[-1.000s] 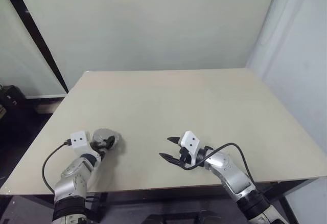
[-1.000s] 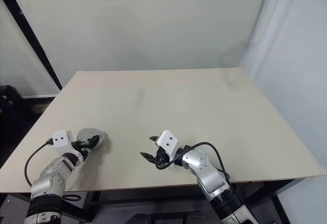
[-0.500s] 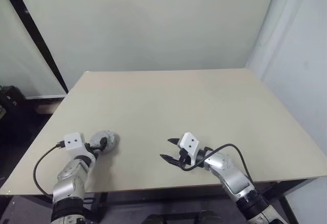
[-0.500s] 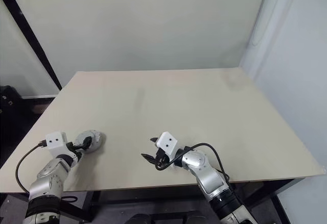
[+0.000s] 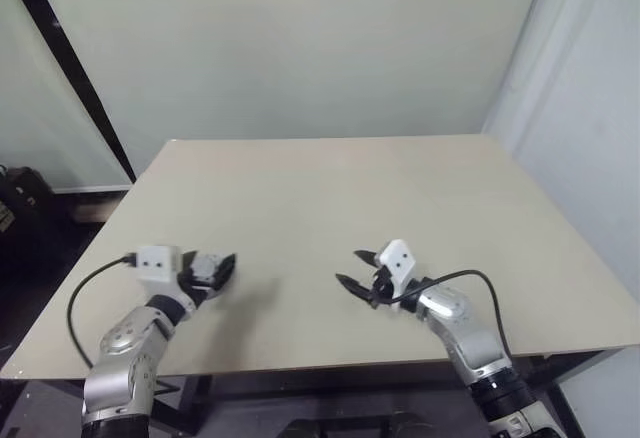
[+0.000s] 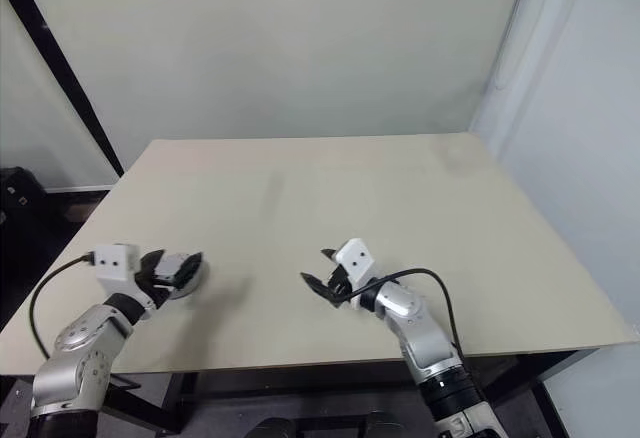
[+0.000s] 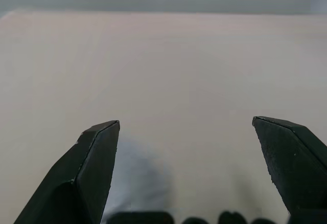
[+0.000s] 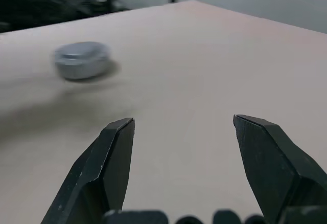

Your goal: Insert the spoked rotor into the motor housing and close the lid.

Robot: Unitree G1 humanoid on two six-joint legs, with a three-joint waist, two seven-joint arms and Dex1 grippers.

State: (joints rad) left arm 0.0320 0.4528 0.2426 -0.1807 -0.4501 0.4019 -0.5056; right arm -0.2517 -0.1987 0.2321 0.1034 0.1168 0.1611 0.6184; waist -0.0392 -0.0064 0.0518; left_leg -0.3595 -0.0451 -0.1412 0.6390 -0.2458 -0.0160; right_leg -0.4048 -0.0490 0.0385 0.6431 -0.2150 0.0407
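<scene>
A round, squat silvery-grey part, apparently the closed motor housing [image 8: 82, 60] with the lid on, lies flat on the table [image 5: 330, 198] near the table's left front corner. Its windings and any rotor inside cannot be made out. In the right wrist view it sits alone on the bare tabletop, free of both grippers. In the head views the left gripper [image 6: 178, 268] stands directly in front of it and covers most of it, so that only a sliver of grey shows behind the black fingers; whether the fingers touch it there cannot be told. The left wrist view shows this gripper's two black fingers [image 7: 94, 170] spread wide, with the housing a grey blur low between them, beside the left finger: it is empty-handed. The right gripper [image 5: 358, 270] hangs just above the table near the middle of the front edge, well apart from the housing and pointing toward the left side. Its fingers [image 8: 110, 165] are also parted, holding nothing. A black cable [image 5: 460, 280] loops from its wrist.
</scene>
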